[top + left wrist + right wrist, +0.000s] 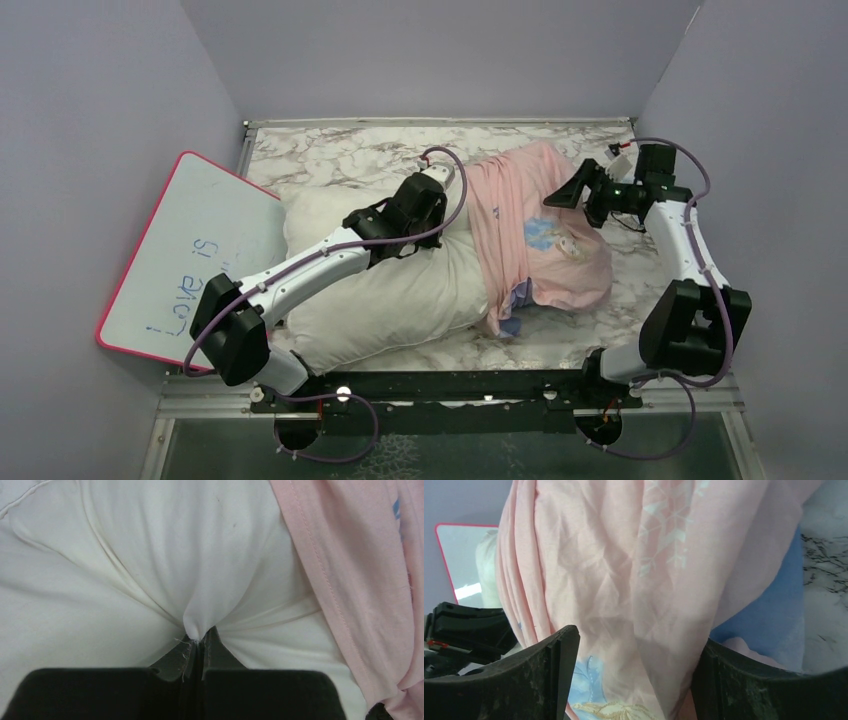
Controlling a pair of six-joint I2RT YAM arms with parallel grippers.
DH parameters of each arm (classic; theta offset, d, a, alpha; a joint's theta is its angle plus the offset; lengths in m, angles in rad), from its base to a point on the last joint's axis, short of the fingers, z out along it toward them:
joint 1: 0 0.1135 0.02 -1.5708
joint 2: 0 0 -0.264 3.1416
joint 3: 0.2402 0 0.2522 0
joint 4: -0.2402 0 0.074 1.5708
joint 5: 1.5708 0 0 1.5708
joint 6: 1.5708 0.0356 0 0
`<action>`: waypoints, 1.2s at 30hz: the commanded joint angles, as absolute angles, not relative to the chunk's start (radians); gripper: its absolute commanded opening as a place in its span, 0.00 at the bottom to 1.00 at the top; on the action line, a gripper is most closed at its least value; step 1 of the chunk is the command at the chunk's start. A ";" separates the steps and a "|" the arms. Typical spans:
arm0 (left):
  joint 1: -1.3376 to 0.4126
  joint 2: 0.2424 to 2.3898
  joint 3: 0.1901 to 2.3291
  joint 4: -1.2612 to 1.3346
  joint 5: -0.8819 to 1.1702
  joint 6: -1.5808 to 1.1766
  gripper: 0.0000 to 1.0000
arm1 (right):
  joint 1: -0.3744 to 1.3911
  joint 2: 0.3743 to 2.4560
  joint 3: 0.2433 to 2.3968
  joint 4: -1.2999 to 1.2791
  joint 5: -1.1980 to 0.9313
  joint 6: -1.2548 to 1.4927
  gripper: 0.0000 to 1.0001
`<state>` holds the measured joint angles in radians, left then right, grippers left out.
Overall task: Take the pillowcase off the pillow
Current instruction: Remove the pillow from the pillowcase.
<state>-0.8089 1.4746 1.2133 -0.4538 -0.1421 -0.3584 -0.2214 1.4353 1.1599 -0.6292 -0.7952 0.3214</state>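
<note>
Robot test cell, laboratory type. Enclosed on three sides by plain lilac panels [430,50]; marble-patterned table [330,150] inside. Left arm [300,265] and right arm [690,245] bolted to a black base rail [430,385].

Pillow [390,300]: plain white, plump, creased; one small fold pinched between the left fingers [175,662].
Pillowcase [545,225]: pale pink, some blue showing, bunched over one pillow end; bulges between the spread right fingers [541,675].

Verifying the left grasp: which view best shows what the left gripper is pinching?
Left wrist: the left gripper is shut on a fold of the white pillow, beside the pink pillowcase hem. Top external shows that gripper from above, its tips hidden. Right wrist shows mostly pillowcase, not the pinch.
</note>
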 commanded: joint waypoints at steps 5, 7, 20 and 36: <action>-0.807 1.519 1.187 -0.634 -0.108 -0.351 0.00 | -0.114 1.515 1.149 -0.574 -0.640 0.354 0.61; -0.807 1.515 1.183 -0.634 -0.110 -0.351 0.00 | -0.115 1.494 1.171 -0.580 -0.492 0.375 0.50; -0.802 1.489 1.098 -0.637 -0.196 -0.363 0.00 | -0.224 1.435 1.476 -0.643 0.093 0.462 0.01; -0.659 1.435 0.994 -0.643 -0.186 -0.363 0.00 | -0.231 1.452 1.650 -0.731 0.155 0.425 0.01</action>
